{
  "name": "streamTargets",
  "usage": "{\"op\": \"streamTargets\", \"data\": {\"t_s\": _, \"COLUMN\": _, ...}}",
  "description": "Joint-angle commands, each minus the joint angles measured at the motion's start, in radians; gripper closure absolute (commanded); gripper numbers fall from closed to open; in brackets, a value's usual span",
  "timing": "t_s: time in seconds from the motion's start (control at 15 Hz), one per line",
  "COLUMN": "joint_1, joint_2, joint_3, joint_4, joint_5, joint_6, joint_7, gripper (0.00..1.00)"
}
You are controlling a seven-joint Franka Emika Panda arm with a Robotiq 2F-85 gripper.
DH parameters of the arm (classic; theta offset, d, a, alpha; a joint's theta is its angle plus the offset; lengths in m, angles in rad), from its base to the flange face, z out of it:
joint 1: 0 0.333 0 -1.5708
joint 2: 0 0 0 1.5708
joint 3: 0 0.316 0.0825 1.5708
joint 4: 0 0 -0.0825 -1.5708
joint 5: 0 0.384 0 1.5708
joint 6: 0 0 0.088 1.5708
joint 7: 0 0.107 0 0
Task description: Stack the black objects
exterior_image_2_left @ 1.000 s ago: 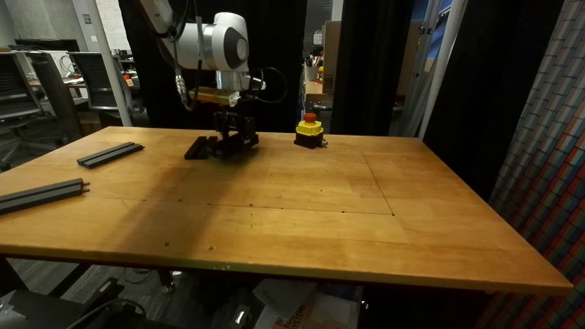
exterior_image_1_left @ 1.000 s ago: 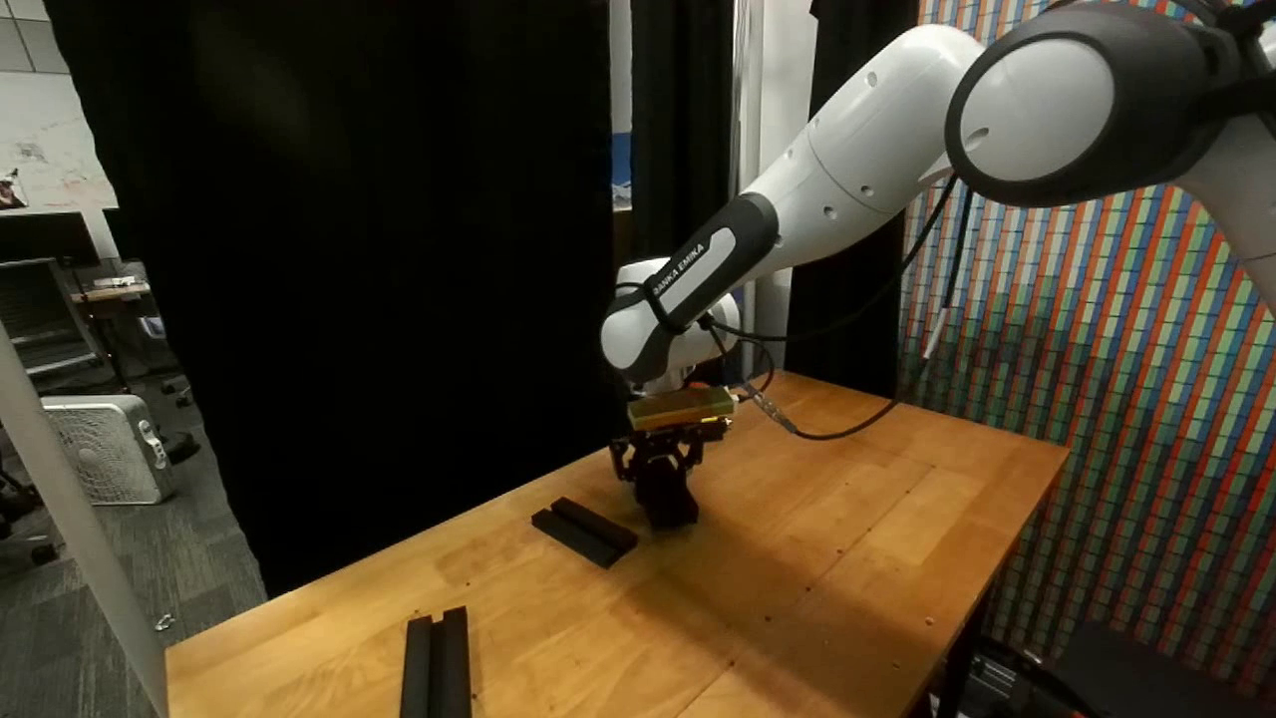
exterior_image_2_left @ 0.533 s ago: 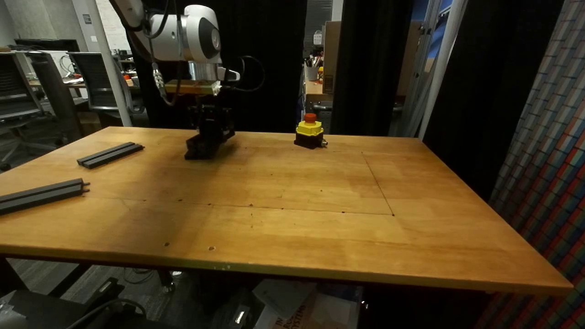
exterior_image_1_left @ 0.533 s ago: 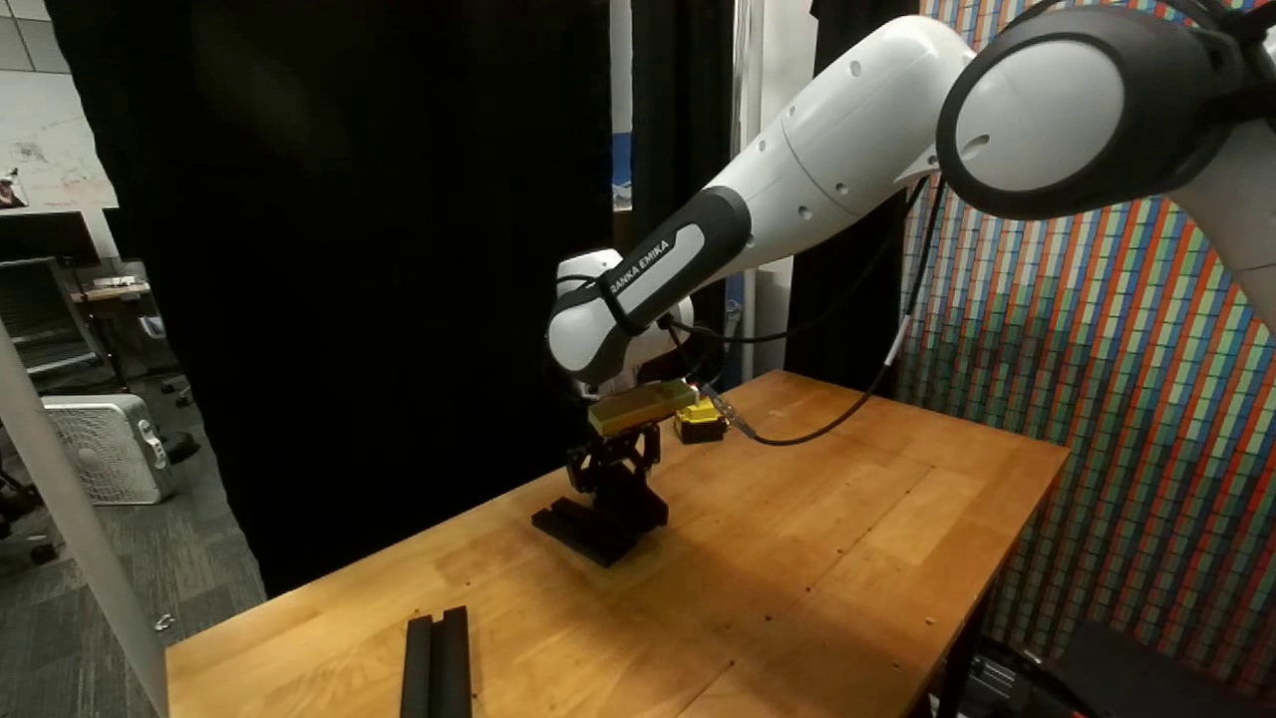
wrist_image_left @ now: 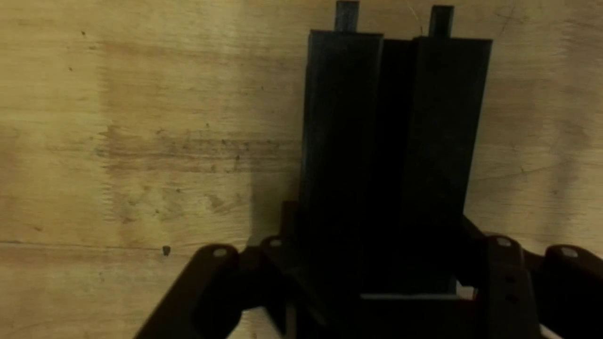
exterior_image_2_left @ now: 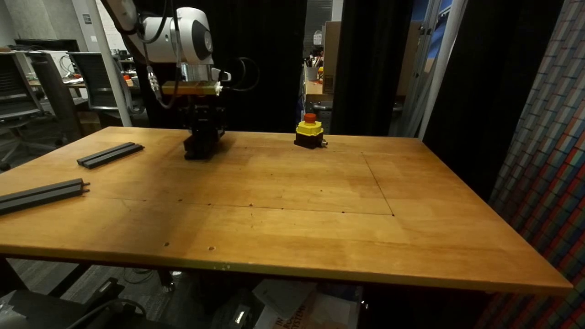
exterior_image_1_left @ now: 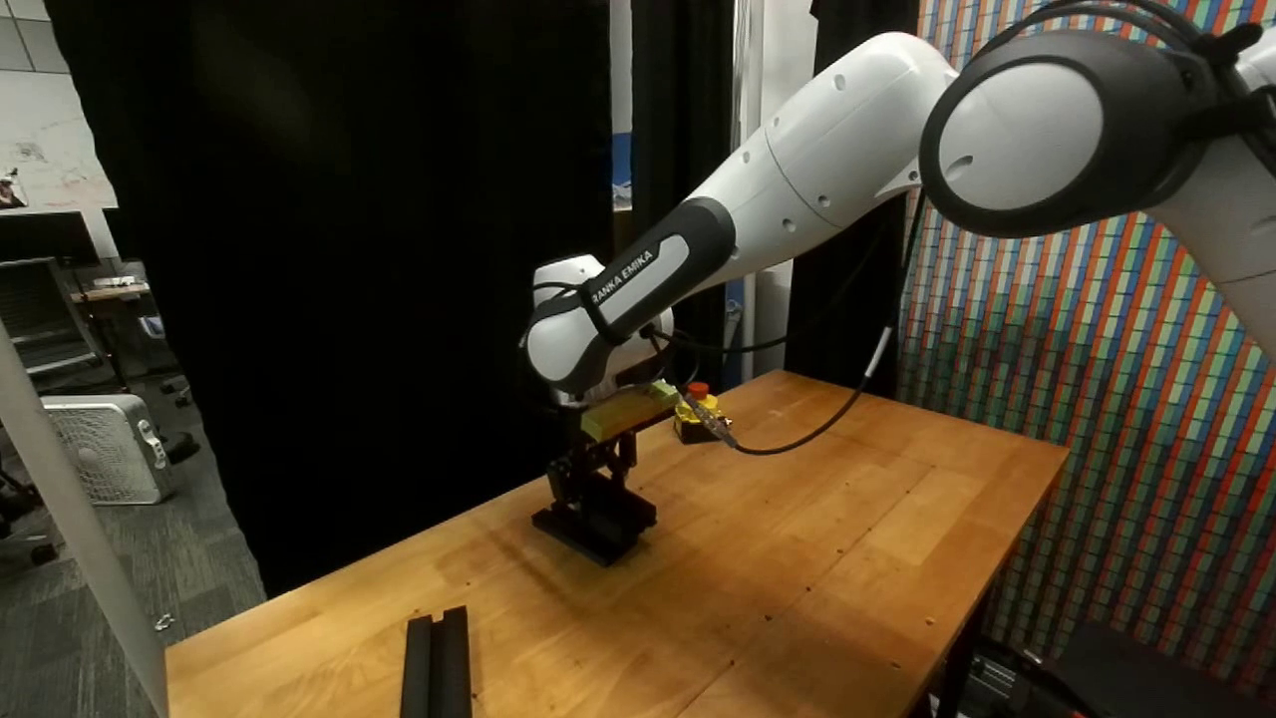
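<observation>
Gripper (wrist_image_left: 379,221) clamped on a matte-black bar (wrist_image_left: 429,127), over a lower bar (exterior_image_1_left: 578,540).

Held bar: flat, rectangular, two long rails, groove between, stubby square tab at the end of each rail. Lower bar partly hidden, flat on the wooden bench (exterior_image_2_left: 292,233) near the edge by the black cloth curtain (exterior_image_1_left: 349,299); can't tell if the two touch. Third bar (exterior_image_2_left: 111,155), grooved too, lies near the bench's far left corner in an exterior view; fourth bar (exterior_image_2_left: 43,195), thin pegs at one end, lies more toward the front edge, cut off by the view's left side. Button box (exterior_image_2_left: 310,130), black base, yellow housing, round red cap: along the curtain edge, apart from the bars. Bench top: jointed, grainy strips, small dark holes.
</observation>
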Motion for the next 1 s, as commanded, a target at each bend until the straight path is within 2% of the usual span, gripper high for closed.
{"op": "streamTargets", "data": {"t_s": 0.0, "joint_1": -0.003, "joint_2": 0.023, "joint_3": 0.019, "joint_4": 0.049, "joint_5": -0.020, "joint_6": -0.004, "joint_7": -0.067, "gripper": 0.53}}
{"op": "streamTargets", "data": {"t_s": 0.93, "joint_1": 0.006, "joint_2": 0.047, "joint_3": 0.033, "joint_4": 0.042, "joint_5": -0.016, "joint_6": 0.082, "joint_7": -0.101, "gripper": 0.53}}
